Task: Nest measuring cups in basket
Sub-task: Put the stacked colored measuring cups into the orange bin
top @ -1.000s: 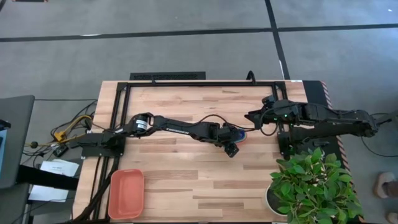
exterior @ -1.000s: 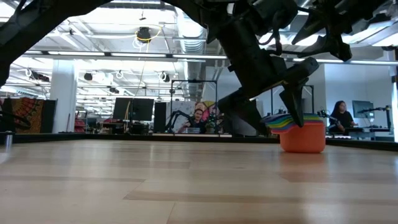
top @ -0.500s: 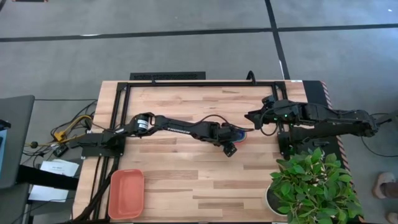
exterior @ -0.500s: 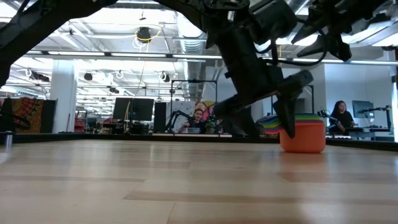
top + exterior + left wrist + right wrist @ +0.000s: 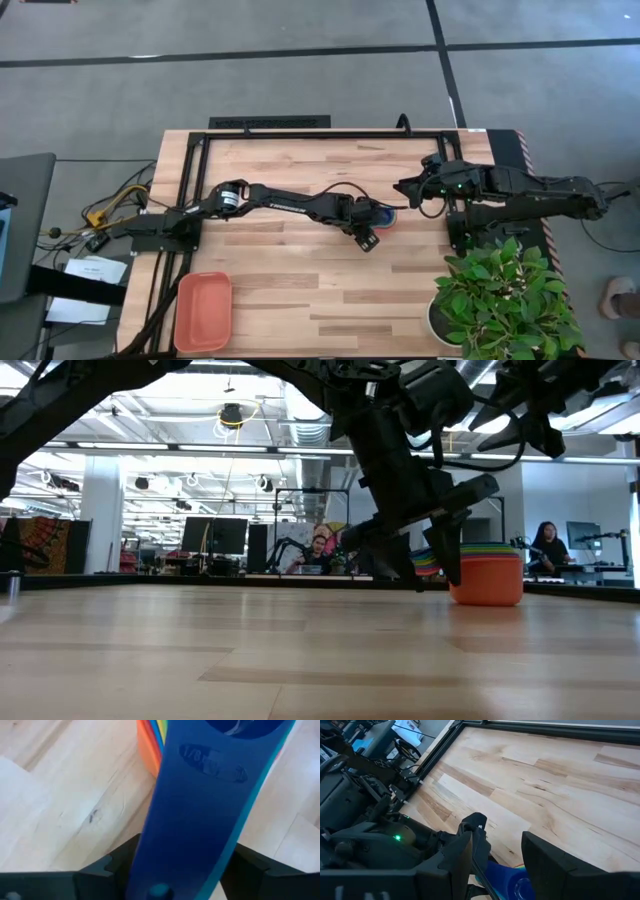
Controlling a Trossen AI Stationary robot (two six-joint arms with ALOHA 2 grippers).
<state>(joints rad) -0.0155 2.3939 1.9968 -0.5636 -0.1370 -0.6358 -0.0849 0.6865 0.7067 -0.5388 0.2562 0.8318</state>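
Observation:
The measuring cups (image 5: 389, 213) stand nested in one stack right of the table's middle, a coral cup (image 5: 487, 582) at the bottom on the wood and a dark blue one on top. My left gripper (image 5: 373, 226) reaches across the table to the stack's handles and is closing on them. Above the stack and toward the right edge hangs my right gripper (image 5: 404, 187), open, with nothing between its fingers (image 5: 454, 862). At the near left corner lies the salmon basket (image 5: 203, 311), holding nothing. My left gripper has the stacked handles between its two fingers, one finger (image 5: 117, 865) at each long edge of the top blue handle (image 5: 200, 800). The fingers slant down from the table's left and lie along the handle. The stack rests on the table.
A potted plant (image 5: 500, 295) fills the near right corner. A black metal frame (image 5: 320, 135) runs along the far edge and down the left side. Bare wood lies between the stack and the basket. People sit in the room beyond the table.
My left gripper has been closing its fingers on the stacked handles. The stack of cups has stayed where it was on the table.

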